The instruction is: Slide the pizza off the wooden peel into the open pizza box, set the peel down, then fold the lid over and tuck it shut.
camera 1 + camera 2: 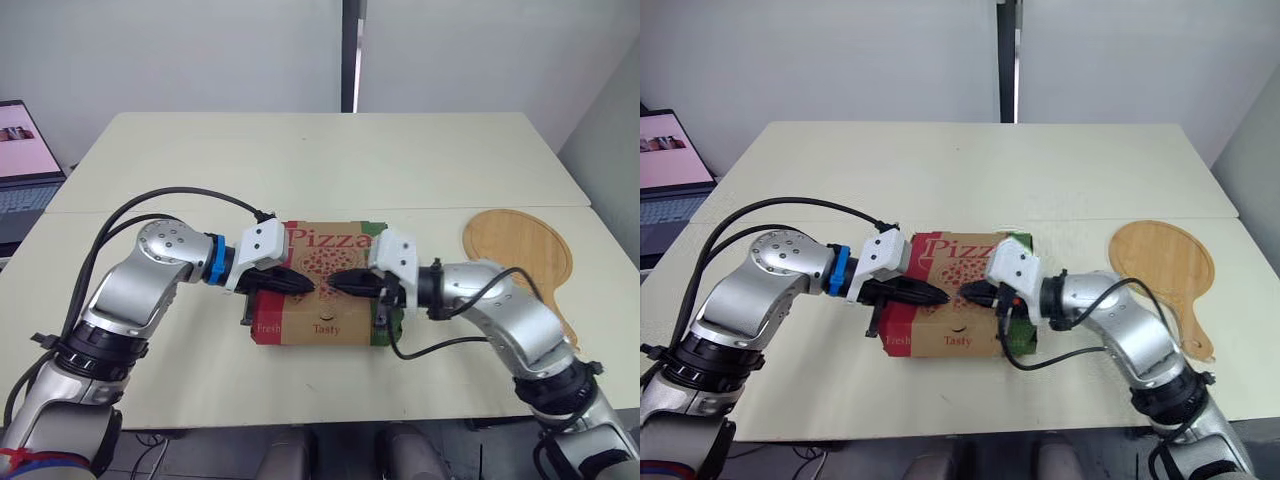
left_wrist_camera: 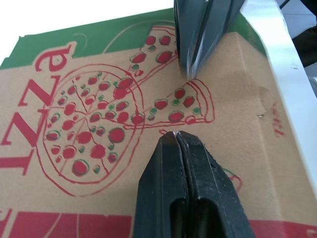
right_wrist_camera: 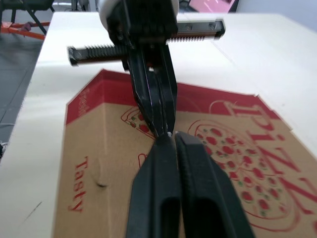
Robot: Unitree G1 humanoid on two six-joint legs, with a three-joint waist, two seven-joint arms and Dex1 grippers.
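The pizza box [image 1: 950, 330] sat closed near the front edge of the table [image 1: 970, 170]. The left gripper [image 1: 940, 296] and right gripper [image 1: 968, 292] pointed at each other over its lid, tips almost touching. The wooden peel [image 1: 1162, 268] lay flat by the right edge.

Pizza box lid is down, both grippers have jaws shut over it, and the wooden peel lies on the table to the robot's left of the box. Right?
No: the left eye view shows the wooden peel to the robot's right of the pizza box. The rest holds.
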